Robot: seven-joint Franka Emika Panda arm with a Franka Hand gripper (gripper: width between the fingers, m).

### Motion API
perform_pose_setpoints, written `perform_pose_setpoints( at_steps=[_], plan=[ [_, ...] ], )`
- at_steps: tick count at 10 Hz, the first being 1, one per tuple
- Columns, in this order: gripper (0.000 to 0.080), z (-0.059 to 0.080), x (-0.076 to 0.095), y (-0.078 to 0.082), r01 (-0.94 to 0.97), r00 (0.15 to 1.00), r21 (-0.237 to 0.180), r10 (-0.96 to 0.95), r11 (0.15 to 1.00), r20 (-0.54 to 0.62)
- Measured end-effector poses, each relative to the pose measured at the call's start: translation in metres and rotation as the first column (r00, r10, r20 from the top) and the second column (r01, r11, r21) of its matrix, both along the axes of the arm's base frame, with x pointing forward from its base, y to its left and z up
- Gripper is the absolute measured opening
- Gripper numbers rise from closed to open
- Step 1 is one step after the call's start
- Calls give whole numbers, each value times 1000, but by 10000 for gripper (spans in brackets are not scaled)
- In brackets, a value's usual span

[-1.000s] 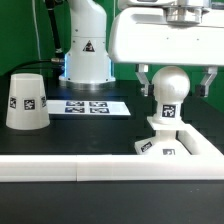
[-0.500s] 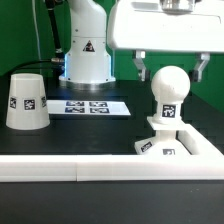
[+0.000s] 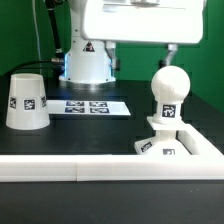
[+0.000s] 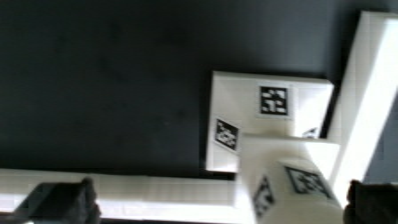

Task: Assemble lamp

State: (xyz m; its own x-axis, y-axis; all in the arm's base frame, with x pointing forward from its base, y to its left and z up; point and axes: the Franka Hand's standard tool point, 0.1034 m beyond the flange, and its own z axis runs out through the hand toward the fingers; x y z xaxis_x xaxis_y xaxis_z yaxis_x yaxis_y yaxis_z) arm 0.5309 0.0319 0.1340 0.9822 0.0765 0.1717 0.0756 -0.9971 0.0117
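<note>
One bulb (image 3: 169, 92) — below the tool (image 3: 140, 47)

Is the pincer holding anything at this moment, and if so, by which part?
Nothing is held. The pincer is open above the bulb, which stands free on the base.

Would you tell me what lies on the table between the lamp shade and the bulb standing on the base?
In the exterior view, the marker board lies between the shade and the bulb; otherwise bare black table.

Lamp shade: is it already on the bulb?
No, the lamp shade stands on the table, apart from the bulb.
</note>
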Motion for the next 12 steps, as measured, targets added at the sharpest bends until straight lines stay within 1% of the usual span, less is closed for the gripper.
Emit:
perform_pose_setpoints(
  at_steps=[1, 2, 3, 4, 6, 7, 8, 10, 11, 12],
  plan=[
    [698, -1, -1, -12, 16, 1000, 1, -16, 1000, -3],
    [698, -1, -1, -7, 8, 1000, 2, -8, 1000, -3],
    [698, -1, -1, -7, 3, 1000, 1, -3, 1000, -3],
    [698, -1, -1, -11, 10, 1000, 2, -10, 1000, -3],
    [698, -2, -1, -12, 9, 1000, 1, -9, 1000, -4],
    [698, -2, -1, -20, 4, 1000, -2, -4, 1000, -4],
    [698, -4, -3, -30, 33, 999, -3, -34, 999, -13],
    [698, -6, -20, -77, 45, 997, -18, -46, 999, -67],
    [698, -9, -31, -97, 62, 995, -18, -63, 998, -81],
    [698, -12, -40, -111, 80, 992, -20, -81, 997, -97]
  ],
)
